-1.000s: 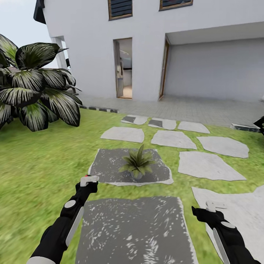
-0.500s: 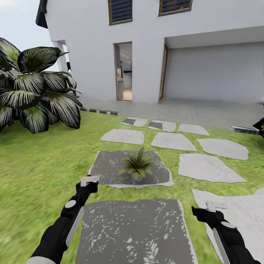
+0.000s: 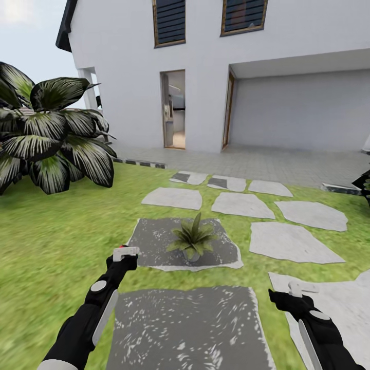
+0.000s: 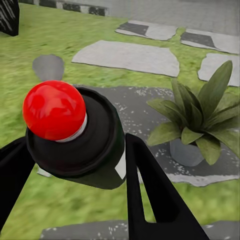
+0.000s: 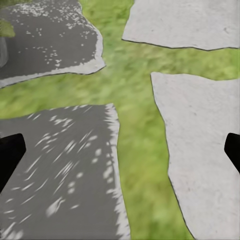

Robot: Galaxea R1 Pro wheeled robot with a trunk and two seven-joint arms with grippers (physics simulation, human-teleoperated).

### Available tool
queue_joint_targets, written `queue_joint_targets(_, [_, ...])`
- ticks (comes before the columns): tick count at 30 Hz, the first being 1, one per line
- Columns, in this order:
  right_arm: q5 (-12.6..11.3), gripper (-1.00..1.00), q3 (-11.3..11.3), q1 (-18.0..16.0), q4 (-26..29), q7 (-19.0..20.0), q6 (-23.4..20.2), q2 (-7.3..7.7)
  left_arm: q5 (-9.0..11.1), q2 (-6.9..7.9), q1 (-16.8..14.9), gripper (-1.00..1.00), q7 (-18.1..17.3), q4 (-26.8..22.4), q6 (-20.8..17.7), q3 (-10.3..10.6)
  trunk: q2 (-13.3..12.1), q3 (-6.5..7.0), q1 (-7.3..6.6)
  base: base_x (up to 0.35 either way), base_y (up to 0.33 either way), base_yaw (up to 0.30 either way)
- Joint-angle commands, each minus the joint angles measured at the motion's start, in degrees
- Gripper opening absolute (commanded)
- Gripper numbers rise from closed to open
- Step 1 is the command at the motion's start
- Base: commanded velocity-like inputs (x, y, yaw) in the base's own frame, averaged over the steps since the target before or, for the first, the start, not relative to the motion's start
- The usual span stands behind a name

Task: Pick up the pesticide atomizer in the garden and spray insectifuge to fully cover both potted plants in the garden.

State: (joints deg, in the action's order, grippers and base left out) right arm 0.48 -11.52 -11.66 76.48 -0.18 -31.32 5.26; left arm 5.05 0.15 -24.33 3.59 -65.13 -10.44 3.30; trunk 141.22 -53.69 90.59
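The view had tipped upward, showing more house; the small potted plant (image 3: 192, 240) of pointed green leaves stayed ahead on its dark slab (image 3: 154, 239). The left gripper (image 4: 75, 170) pinched the black, red-topped pesticide atomizer (image 4: 75, 140). The right gripper's (image 5: 120, 150) fingers stood spread. A second, larger plant was clear at the left.

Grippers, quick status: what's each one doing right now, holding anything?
Left gripper: shut on the pesticide atomizer, red dot on top.
Right gripper: open, holding nothing, over the grass and stepping stones.
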Motion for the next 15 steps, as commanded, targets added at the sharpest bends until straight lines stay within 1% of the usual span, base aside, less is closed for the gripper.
queue_joint_targets(1, [0.04,1.0,0.01,-0.02,0.07,-0.03,-0.3,0.01,0.49,0.03,-0.02,-1.0,0.45,-0.09,-0.28,0.13,-0.39,0.12,-0.24,0.0,0.0,0.0])
queue_joint_targets(15, [0.06,1.0,0.01,-0.02,0.07,-0.01,-0.32,0.01,0.49,0.03,-0.02,-1.0,0.45,-0.09,-0.28,0.16,-6.01,2.64,-3.31,0.0,0.0,0.0])
